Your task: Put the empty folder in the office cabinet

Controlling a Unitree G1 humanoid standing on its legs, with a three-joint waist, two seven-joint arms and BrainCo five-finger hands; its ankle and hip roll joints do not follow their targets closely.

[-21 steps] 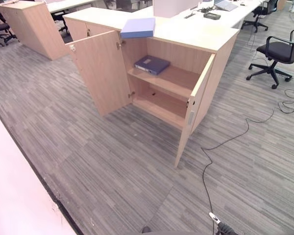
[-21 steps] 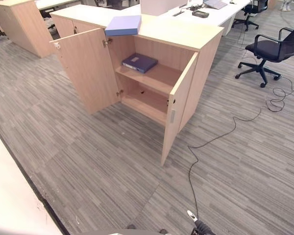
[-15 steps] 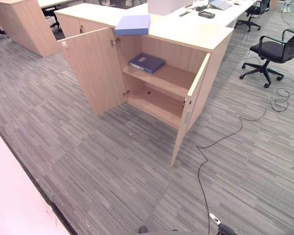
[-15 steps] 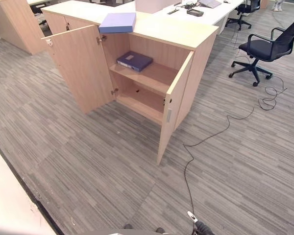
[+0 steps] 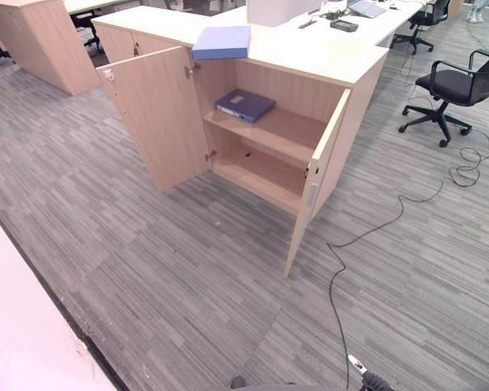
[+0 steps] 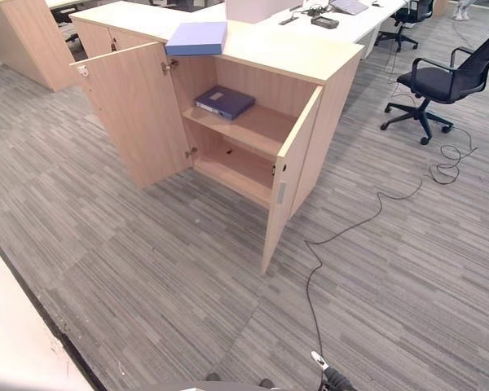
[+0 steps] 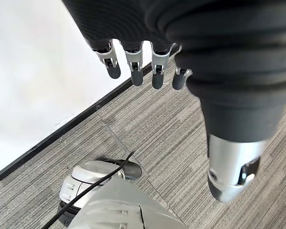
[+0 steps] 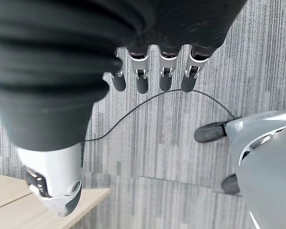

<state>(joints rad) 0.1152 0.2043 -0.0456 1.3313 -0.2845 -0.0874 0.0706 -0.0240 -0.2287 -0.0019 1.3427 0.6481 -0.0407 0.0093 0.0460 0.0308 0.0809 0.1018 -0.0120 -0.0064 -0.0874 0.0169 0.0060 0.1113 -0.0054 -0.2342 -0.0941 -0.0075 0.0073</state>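
Observation:
A light blue folder [image 5: 222, 41] lies flat on top of the wooden office cabinet [image 5: 342, 69], near its left front edge. Both cabinet doors stand open, the left door [image 5: 159, 114] swung wide and the right door [image 5: 314, 183] pointing toward me. Inside, a dark blue folder [image 5: 244, 105] lies flat on the upper shelf; the lower shelf is bare. The cabinet is a few steps away from me across the carpet. My left hand [image 7: 157, 67] hangs over the floor with straight fingers and holds nothing. My right hand [image 8: 165, 67] hangs the same way, open.
A black office chair [image 5: 460, 85] stands to the right of the cabinet. A white desk [image 5: 310, 41] with devices adjoins the cabinet behind. Another wooden cabinet [image 5: 41, 37] is at the far left. A white wall [image 5: 16, 326] runs along the lower left.
The whole picture has shifted a little, so the camera moved. The folders, the cabinet doors and the chair stay where they were.

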